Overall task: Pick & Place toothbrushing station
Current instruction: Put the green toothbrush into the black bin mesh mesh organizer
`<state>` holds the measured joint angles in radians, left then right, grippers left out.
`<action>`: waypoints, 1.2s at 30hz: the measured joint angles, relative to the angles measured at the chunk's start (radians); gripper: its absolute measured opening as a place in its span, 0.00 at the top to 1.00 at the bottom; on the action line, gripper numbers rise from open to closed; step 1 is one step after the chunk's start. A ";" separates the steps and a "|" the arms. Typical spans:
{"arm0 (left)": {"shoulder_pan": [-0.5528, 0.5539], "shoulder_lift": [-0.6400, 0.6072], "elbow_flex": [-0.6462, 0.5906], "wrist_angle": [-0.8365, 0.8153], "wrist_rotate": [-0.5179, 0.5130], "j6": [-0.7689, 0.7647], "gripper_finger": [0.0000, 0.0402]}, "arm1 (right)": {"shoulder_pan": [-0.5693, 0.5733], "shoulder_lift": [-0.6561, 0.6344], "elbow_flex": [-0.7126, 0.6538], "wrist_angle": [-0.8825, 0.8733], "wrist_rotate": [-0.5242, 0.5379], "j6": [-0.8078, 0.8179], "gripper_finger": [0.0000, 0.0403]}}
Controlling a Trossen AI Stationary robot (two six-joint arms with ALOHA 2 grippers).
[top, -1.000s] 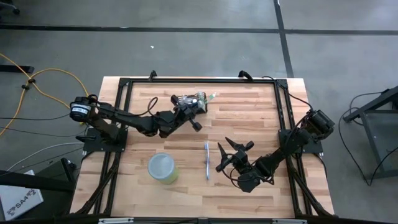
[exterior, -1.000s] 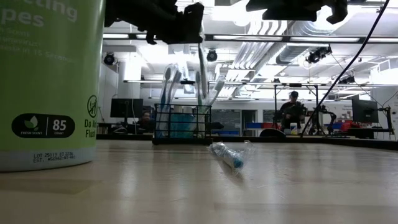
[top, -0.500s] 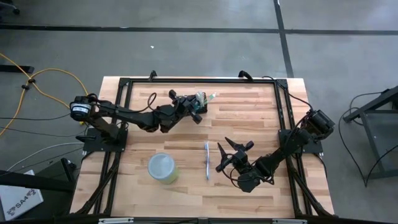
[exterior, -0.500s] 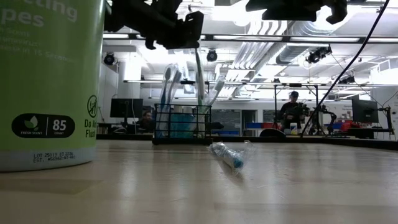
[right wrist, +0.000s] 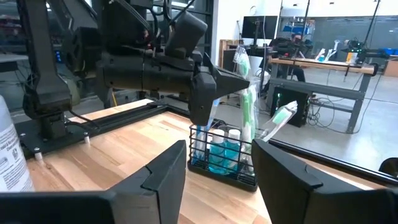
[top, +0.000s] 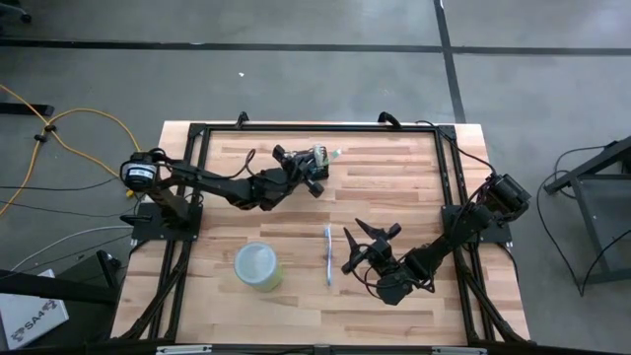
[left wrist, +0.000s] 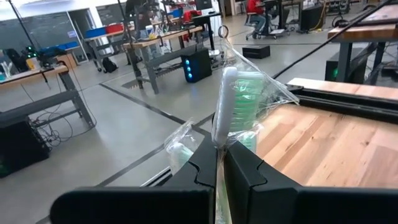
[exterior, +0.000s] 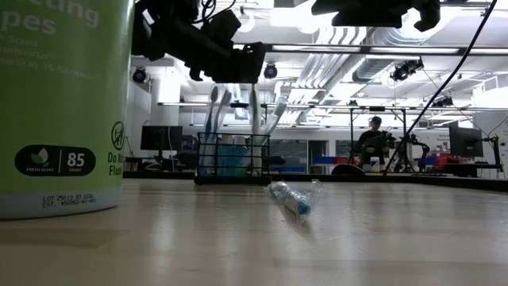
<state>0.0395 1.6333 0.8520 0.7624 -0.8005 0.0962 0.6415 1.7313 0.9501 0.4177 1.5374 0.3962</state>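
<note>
The black wire-mesh holder (right wrist: 221, 154) stands at the table's far middle (top: 320, 156), with several wrapped toothbrushes upright in it (exterior: 232, 157). My left gripper (top: 306, 170) is just above it (exterior: 252, 73), shut on a white-handled toothbrush in clear wrap (left wrist: 225, 106). A second wrapped toothbrush (top: 327, 254) lies flat on the table, also in the low view (exterior: 292, 199). My right gripper (top: 373, 233) is open and empty beside that toothbrush, clear of the table, its fingers apart in the right wrist view (right wrist: 217, 168). My left gripper pinches the toothbrush's white handle (left wrist: 219, 138) between its two fingers, below the green-bristled head (left wrist: 249, 93). The fingers come slanting down from the table's left. The toothbrush stands nearly upright, head up, its lower end (exterior: 254, 119) reaching down into the holder.
A tall yellow-green canister with a pale lid (top: 258, 266) stands at the near left and fills the low view's left (exterior: 63, 103). A black frame (top: 446, 187) runs around the table. Bare wood lies between holder and canister.
My left gripper has gone toward the table's far edge and down onto the holder, tipping forward, still shut on the toothbrush. The toothbrush has come down with it, its lower end sinking among the brushes in the holder.
</note>
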 joint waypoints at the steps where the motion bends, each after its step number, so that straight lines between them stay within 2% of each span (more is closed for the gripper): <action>1: 0.000 0.000 0.000 -0.001 0.000 -0.008 1.00 | 0.000 0.000 0.000 -0.001 0.000 0.000 0.57; 7: 0.013 0.000 0.000 -0.023 0.005 -0.045 1.00 | 0.000 0.000 0.000 -0.001 -0.003 0.001 0.57; 15: 0.062 0.000 0.000 -0.103 0.091 -0.157 1.00 | 0.000 0.000 0.000 0.004 -0.029 0.007 0.57; 31: 0.036 0.000 0.020 -0.107 0.091 -0.116 1.00 | 0.000 0.000 0.000 -0.004 -0.034 0.029 0.57; 36: 0.036 0.000 0.020 -0.106 0.039 -0.107 1.00 | 0.000 0.000 0.000 -0.004 -0.034 0.029 0.57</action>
<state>0.0753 1.6333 0.8722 0.6566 -0.7619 -0.0107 0.6415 1.7313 0.9501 0.4133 1.5036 0.4252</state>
